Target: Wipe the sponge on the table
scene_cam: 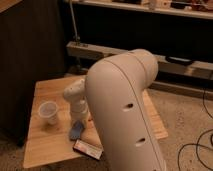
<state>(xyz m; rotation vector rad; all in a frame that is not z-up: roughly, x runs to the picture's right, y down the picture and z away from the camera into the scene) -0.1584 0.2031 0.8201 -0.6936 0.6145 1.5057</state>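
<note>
Sponge (pixel 75 132) is toward the front edge, between cup (pixel 48 111) and box (pixel 88 149). Gripper (pixel 80 120) stands directly over it. Whether the claw is spread or pinching cannot be told. Recommended: even downward pressure and short strokes that steer clear of cup and box.

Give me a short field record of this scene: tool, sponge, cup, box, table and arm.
tool: white tool, low over the table, directly above the sponge; touching it, grip unclear
sponge: small light-blue soft rectangular sponge, directly below the tool
cup: clear plastic cup, upright, apart from the sponge, on the picture's left
box: flat dark-and-white box, by the near edge, close to the sponge
table: small light wooden plank table
arm: bulky white arm, hiding the table's middle
</note>
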